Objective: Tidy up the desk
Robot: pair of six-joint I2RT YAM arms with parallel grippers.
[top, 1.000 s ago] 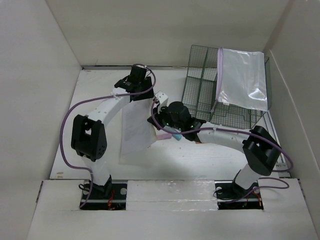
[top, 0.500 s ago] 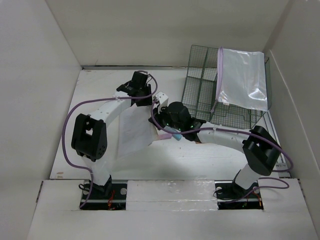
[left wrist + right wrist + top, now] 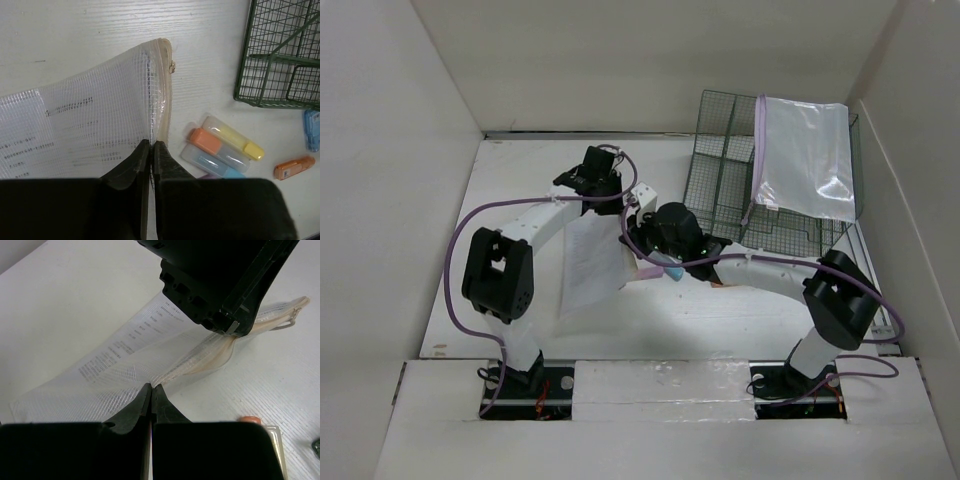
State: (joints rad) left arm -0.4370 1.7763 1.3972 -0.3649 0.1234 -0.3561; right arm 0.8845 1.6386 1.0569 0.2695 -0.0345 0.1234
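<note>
Left of the green wire rack (image 3: 280,60), the left gripper (image 3: 151,147) clamps a clear mesh pouch (image 3: 90,125) by its zipper edge. The right gripper (image 3: 151,390) pinches the same pouch.

Overhead looks down on desk (image 3: 720,320); close wrist views share pouch (image 3: 90,115).

**Two arms of like build.** We note that the left arm (image 3: 542,218) and the right arm (image 3: 770,272) share smooth white links, joined by boxy black housings (image 3: 498,283). Just behind the right gripper (image 3: 151,388) we see a round black motor (image 3: 675,230). A purple cable (image 3: 453,255) runs in loose loops from each black base (image 3: 510,385) along the links to the wrist. The left gripper (image 3: 151,146) has the same matte black fingers (image 3: 130,167) as its twin, broad at the mount and tapering to thin tips.
</note>
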